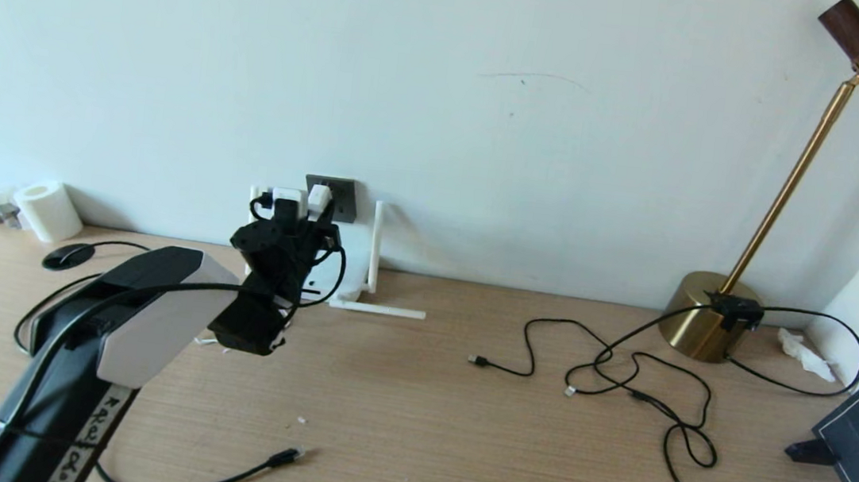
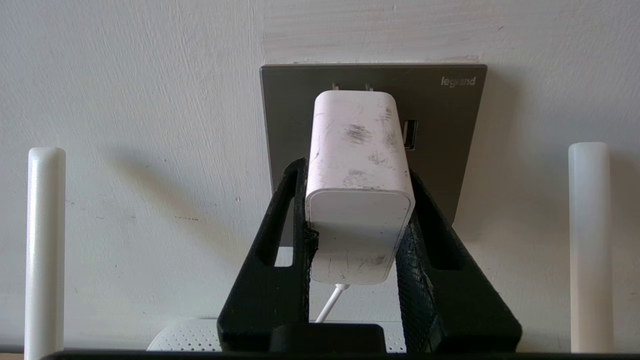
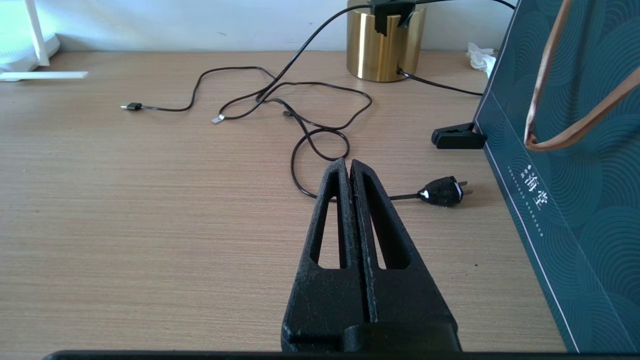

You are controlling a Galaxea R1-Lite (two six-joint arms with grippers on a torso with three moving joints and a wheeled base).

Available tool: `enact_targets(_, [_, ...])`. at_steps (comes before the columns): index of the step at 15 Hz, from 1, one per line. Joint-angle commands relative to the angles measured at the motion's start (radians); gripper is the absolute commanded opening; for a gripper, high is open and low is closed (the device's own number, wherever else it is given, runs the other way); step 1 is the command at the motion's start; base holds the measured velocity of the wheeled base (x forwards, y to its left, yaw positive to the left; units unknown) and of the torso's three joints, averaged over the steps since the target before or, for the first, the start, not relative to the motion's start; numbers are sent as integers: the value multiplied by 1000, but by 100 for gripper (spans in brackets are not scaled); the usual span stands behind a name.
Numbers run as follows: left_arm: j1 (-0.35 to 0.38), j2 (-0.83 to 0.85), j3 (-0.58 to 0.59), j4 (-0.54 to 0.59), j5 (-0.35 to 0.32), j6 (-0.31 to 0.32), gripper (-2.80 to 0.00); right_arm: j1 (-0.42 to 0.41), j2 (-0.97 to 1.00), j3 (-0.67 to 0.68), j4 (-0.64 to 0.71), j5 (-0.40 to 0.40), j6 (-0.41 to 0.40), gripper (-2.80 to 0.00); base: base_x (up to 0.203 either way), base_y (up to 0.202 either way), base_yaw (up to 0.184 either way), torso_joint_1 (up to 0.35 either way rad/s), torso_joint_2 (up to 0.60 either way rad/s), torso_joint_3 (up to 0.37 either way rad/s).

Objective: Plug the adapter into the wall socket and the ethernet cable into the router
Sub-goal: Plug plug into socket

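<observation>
Adapter is the thing in hand: the small white block is clamped between the two black fingers of the left tool and held up against the dark grey wall socket, its thin white cord hanging from its rear end. In the left wrist view two metal prongs are seen at its far end, right at the plate's face, but whether they are lined up with the holes or already partly entered cannot be told. The plugging-in step is therefore judged to be under way and not yet finished. What is called for next is a straight push toward the plate with the block kept square, followed by a release only once the body sits flush. Below the socket the white router is seen on the desk, with antennas standing either side of the plate. The ethernet cable lies well apart on the near part of the desk, its plug untouched, so the second step is judged still to be done. The right tool is seen clenched on nothing, parked above the desk near a loose black plug.
</observation>
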Motion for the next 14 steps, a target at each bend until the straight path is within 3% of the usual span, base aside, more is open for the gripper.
enact_targets(1, [0,1,16,-14,2,0,-280,0,2,0,-1,0,1,-280,0,0,0,0,0,0])
enact_targets(14, [1,-2,12,-1,0,0,-280,0,2,0,-1,0,1,-280,0,0,0,0,0,0])
